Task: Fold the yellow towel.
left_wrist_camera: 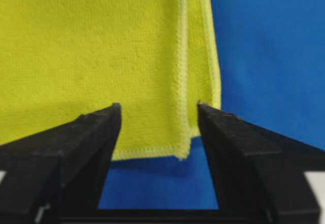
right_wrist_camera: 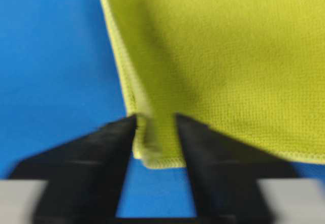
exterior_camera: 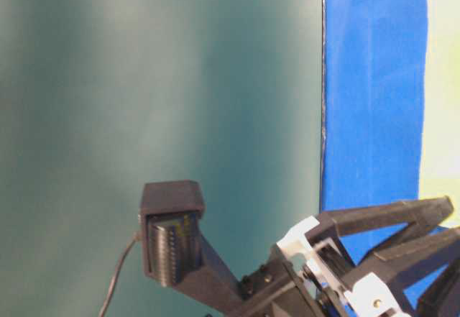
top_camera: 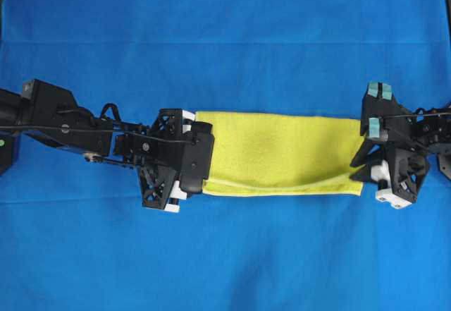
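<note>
The yellow towel (top_camera: 282, 152) lies flat on the blue cloth, folded into a long band with its doubled hem along the near edge. My left gripper (top_camera: 201, 157) is at its left end. In the left wrist view this gripper (left_wrist_camera: 158, 107) is open, and the towel (left_wrist_camera: 101, 56) has its hemmed corner between the two fingertips, untouched. My right gripper (top_camera: 359, 164) is at the right end. The right wrist view is blurred: the gripper (right_wrist_camera: 156, 116) has its jaws apart, with the near corner of the towel (right_wrist_camera: 228, 56) lying between them.
Blue cloth (top_camera: 225, 43) covers the whole table around the towel. The table-level view shows a teal backdrop (exterior_camera: 144, 80), a strip of the blue cloth (exterior_camera: 370, 80) and black arm parts (exterior_camera: 359, 259) at the bottom.
</note>
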Action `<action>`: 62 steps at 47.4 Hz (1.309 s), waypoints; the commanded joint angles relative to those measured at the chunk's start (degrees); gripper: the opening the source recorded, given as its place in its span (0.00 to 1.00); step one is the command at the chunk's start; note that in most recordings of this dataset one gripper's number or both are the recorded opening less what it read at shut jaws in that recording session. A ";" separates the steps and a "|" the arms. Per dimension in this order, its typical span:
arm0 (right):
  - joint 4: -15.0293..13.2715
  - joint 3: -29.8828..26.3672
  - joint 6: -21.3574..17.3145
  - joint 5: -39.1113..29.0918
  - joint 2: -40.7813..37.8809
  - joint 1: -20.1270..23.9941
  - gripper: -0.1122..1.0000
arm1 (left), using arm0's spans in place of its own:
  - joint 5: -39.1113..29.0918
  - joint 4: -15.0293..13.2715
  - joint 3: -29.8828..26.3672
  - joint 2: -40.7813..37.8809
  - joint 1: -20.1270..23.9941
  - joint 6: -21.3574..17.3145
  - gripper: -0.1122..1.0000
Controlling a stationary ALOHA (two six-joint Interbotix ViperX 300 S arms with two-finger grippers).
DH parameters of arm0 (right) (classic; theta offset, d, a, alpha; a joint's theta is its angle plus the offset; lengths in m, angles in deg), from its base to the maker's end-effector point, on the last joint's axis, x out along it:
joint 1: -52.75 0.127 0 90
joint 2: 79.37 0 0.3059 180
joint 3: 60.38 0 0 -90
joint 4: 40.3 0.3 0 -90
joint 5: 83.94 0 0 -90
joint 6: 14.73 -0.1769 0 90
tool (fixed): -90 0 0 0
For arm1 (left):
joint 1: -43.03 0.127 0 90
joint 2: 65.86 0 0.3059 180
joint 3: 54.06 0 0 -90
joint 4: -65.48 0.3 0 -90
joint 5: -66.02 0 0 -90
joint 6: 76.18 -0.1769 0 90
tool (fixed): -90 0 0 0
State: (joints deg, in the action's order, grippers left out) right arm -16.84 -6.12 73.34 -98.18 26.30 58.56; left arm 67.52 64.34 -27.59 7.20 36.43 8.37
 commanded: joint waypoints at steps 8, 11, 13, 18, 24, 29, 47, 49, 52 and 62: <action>-4.31 0.26 0.00 0.53 7.38 -0.70 0.63 | -0.53 -0.09 -1.32 4.92 2.02 -0.97 0.64; -5.71 0.70 -0.09 0.53 9.05 -2.64 0.63 | -0.53 -0.09 -1.23 5.01 3.52 -0.97 0.64; -6.68 0.79 -0.09 0.26 9.58 -4.75 0.63 | -0.53 -0.09 -1.49 4.92 4.75 -0.88 0.64; -8.44 0.88 -0.09 -0.35 8.35 -8.96 0.63 | -0.26 -0.09 -1.93 4.31 6.59 -0.88 0.64; -9.93 0.88 -0.09 -0.70 4.31 -12.39 0.63 | 0.00 -0.09 -2.99 2.02 8.70 -0.88 0.64; -10.46 0.53 -0.09 -0.70 0.53 -14.06 0.63 | 0.00 -0.09 -4.39 -0.44 9.67 -0.97 0.64; -12.22 1.32 0.00 3.69 -8.61 -18.72 0.63 | 0.26 -0.09 -6.06 -7.12 13.62 -1.05 0.64; -12.30 1.32 0.00 3.78 -8.70 -18.81 0.63 | 0.44 -0.09 -6.06 -7.91 13.71 -0.97 0.64; -12.30 1.32 0.00 3.96 -8.70 -18.90 0.63 | 0.53 -0.09 -6.15 -8.53 13.71 -1.05 0.64; -12.48 1.23 0.00 3.87 -8.70 -18.90 0.62 | 0.18 -0.09 -6.33 -8.70 13.71 -1.05 0.63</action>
State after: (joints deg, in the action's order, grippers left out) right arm -29.14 -4.45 73.25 -94.67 17.51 39.83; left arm 67.69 64.42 -32.95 -2.11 50.23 7.40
